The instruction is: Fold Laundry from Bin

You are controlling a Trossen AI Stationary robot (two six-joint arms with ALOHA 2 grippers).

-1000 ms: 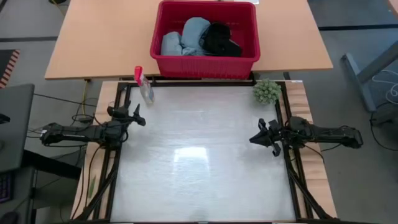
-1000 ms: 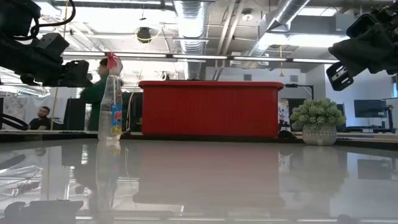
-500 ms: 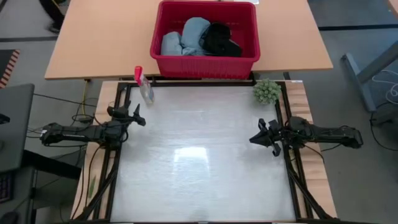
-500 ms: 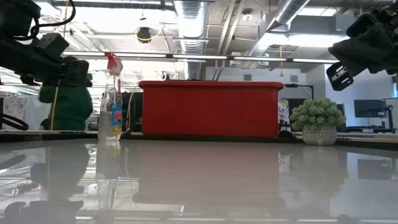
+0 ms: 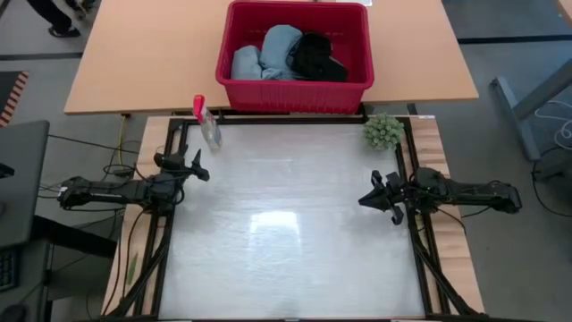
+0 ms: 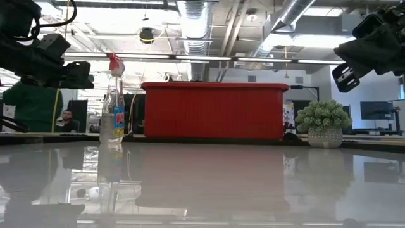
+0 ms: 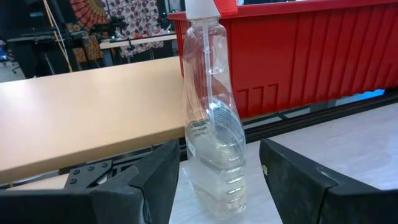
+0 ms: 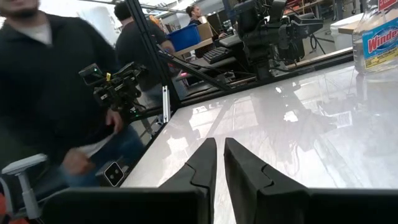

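Red bin (image 5: 294, 85) sits on the tan worktop (image 5: 143, 63), well beyond both pincers, laundry (image 5: 288, 52) heaped inside: light blue and black cloth. Left pincer (image 5: 198, 166) hovers at the white worktop's (image 5: 286, 233) edge, fingers apart, holding nothing; clear spray bottle (image 7: 211, 124) stands just ahead of it. Right pincer (image 5: 374, 200) hovers opposite, fingers nearly together, empty; green potted plant stands near it, binward.

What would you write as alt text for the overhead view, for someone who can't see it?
A red bin holding light blue and black laundry sits on a wooden table beyond a white work surface. The left gripper, open, and right gripper, nearly shut, wait at its sides, with a spray bottle and green potted plant at its far corners.
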